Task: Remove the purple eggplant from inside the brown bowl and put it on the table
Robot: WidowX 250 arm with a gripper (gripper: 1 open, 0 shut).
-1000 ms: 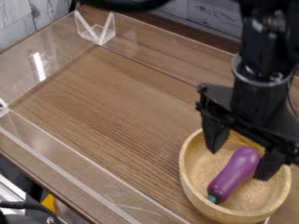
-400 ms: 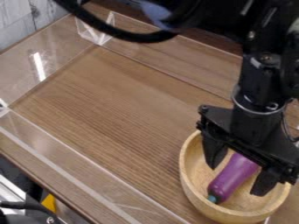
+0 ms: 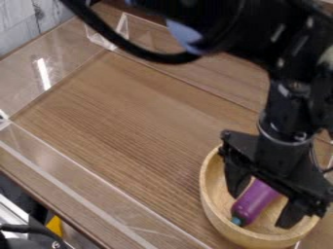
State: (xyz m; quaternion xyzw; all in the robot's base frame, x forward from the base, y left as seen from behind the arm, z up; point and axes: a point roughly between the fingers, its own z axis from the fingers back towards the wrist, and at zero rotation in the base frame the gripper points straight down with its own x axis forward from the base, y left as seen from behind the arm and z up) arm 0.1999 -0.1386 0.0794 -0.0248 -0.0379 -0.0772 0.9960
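From my remote station, single camera view. The brown bowl (image 3: 219, 199) sits in the lower right of the frame, resting on the table (image 3: 124, 117); its right part is partly covered by the arm.

The purple eggplant (image 3: 255, 202) lies inside the bowl, slanted, with its teal stem tip toward the bottom of the frame near the bowl's lower rim. Only its lower part shows; the upper end is hidden behind the black hardware.

The gripper (image 3: 274, 193) points down over the bowl, jaws spread wide. One finger reaches down at the left of the eggplant, the other at its right, so the eggplant lies between them. I see no squeeze on it; both fingers appear to stand off its sides, though I cannot tell whether either tip touches the bowl floor. Nothing is held.

Clear acrylic walls (image 3: 53, 58) run along the left edge and the upper part of the frame. A small clear folded piece (image 3: 107, 32) stands at the upper left, near the far wall.
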